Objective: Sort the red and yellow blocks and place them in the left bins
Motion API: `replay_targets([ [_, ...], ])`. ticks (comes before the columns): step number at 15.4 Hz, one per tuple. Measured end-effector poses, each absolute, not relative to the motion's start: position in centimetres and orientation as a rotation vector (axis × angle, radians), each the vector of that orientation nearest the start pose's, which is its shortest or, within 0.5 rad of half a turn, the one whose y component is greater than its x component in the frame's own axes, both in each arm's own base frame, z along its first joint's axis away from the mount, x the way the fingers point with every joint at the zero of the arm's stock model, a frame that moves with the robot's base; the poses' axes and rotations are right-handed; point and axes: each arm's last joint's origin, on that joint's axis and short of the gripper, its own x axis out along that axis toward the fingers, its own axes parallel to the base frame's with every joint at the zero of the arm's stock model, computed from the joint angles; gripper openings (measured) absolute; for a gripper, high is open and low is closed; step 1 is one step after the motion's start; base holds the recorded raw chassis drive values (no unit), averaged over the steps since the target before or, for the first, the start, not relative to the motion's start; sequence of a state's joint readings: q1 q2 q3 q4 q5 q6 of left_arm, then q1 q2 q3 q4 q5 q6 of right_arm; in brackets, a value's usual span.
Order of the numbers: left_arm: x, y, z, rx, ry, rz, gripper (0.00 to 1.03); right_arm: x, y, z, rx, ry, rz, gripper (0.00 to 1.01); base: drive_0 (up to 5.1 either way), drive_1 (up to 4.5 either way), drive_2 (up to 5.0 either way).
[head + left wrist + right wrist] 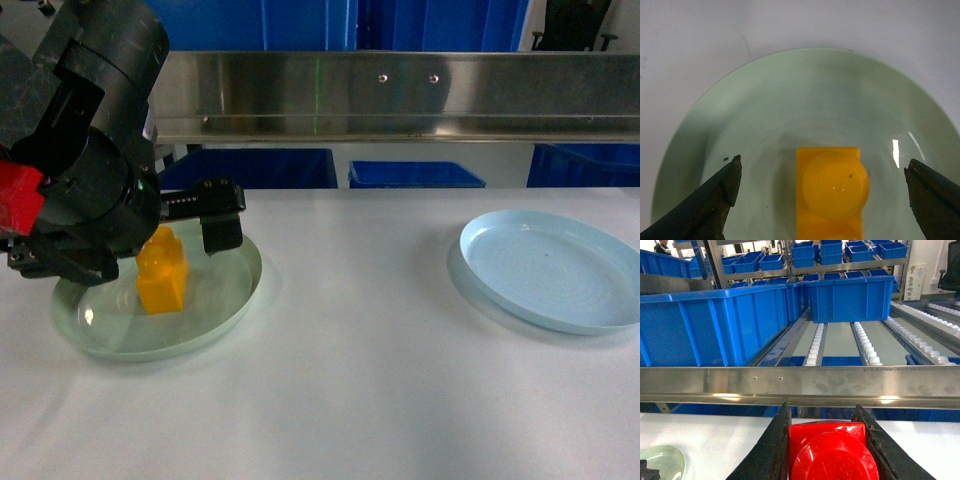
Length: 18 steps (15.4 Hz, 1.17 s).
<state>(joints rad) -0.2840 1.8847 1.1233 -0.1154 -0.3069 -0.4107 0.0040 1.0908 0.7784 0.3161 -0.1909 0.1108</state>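
Note:
The yellow block [162, 272] stands upright inside the pale green plate [235, 290] at the left of the table. My left gripper [150, 250] hangs over it, open, with a finger on each side and touching nothing. From above, the yellow block [832, 190] sits between the wide-apart fingertips of the left gripper [822, 170], on the green plate [790, 85]. The red block [830, 450] is clamped in my right gripper [822, 415], stud toward the camera, above the white table. The right gripper does not show in the head view.
A pale blue plate [550, 270] lies at the right of the table. A steel rail [400, 95] runs along the far edge, with blue bins [710, 320] on roller shelves behind it. The green plate's edge [662, 462] shows low left of the right gripper.

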Motion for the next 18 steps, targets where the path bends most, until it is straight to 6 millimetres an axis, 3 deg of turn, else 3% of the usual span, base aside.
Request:
replay_targets([
  [5,36.9,-9.0,14.4,-0.114,0.853,0.208,0.98,24.6,0.6,32.0,0.11,0.008,0.195,0.29,0.0,0.0,0.0],
  [6,36.8,-9.0,14.3,-0.113,0.861,0.2,0.93,24.6,0.6,32.0,0.11,0.008,0.195,0.29,0.0,0.0,0.0],
  [12,36.8,-9.6,14.0,-0.115,0.873,0.171,0.3,24.6,0.6,32.0,0.11,0.007,0.195,0.29,0.0,0.0,0.0],
  [16,36.5,-8.9,14.4,-0.086,0.759,0.151,0.29,24.6,0.6,32.0,0.11,0.008,0.195,0.29,0.0,0.0,0.0],
  [17,36.3,-8.3,15.3,-0.078,0.7,0.123,0.29,24.6,0.6,32.0,0.11,0.008,0.195,0.29,0.0,0.0,0.0],
  [18,35.8,-7.2,17.9,-0.073,0.569,0.096,0.29,24.6,0.6,32.0,0.11,0.008,0.195,0.29,0.0,0.0,0.0],
])
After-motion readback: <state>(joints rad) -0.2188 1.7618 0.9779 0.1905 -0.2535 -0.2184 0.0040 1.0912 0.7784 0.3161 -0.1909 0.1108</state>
